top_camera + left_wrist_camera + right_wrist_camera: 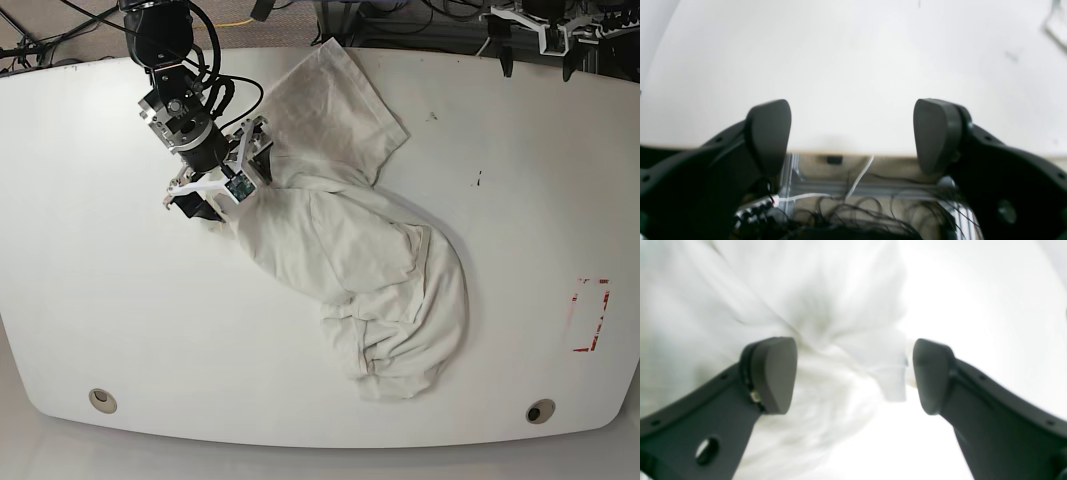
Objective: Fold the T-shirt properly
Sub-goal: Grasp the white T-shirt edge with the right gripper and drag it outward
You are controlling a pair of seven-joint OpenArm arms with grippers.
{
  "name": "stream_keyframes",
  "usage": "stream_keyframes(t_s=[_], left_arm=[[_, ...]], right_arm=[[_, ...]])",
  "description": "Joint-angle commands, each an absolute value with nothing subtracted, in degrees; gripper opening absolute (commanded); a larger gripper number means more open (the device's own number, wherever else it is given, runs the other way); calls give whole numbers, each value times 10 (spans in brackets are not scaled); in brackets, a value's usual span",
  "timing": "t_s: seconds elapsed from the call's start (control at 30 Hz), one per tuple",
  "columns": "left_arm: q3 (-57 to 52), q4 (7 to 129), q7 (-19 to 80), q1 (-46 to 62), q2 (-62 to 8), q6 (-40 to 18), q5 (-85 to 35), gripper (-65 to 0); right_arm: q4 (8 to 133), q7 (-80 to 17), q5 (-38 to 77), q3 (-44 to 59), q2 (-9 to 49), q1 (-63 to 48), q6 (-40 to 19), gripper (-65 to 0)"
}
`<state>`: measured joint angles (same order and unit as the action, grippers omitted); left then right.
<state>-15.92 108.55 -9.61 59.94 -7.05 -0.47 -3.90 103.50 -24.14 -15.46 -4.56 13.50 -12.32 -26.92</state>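
Observation:
The cream T-shirt (350, 240) lies crumpled on the white table (100, 300), running diagonally from the far middle to the near right. My right gripper (210, 208) is at the shirt's left edge. In the right wrist view the right gripper (853, 370) is open, with bunched T-shirt (826, 300) cloth under and between its fingers and a small fold close to the right finger. My left gripper (851, 133) is open and empty over the table's edge. In the base view the left gripper (535, 48) is at the far right, well away from the shirt.
A red marked rectangle (592, 315) is on the table's right side. Two round holes (100, 400) (540, 411) sit near the front edge. Cables and an aluminium frame (853, 200) lie below the table edge under the left gripper.

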Motion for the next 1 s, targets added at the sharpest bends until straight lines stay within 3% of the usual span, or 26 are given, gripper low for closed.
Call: stream_keyframes(t_s=[0.0,0.2,0.37,0.4,0.7,0.97], left_arm=[[-160,1094,-109,598,-73,-4,-29,-121],[-162,1092,-108,590,-72,-4,-24,-121],[-162,1092,-95,579,-72,-4,-24,-121],[-162,1092,-85,574,-72,-4,-24,-121],[-162,1095,-38,561,-73,-5,-25,-121],[-160,1094,-36,550,-86,-5,-24,-121]], right_arm=[[1019,-225,-153,-43,136,-99,-265,-160],[969,-225,-150,-42,135,-57,-265,-342],[977,-225,-150,-43,134,-49,-266,-631],[988,-227,-150,-43,134,-48,-266,-650],[1032,-230,-149,-41,133,-1,-265,-650],[906,-226,-149,-41,133,128,-265,-648]])
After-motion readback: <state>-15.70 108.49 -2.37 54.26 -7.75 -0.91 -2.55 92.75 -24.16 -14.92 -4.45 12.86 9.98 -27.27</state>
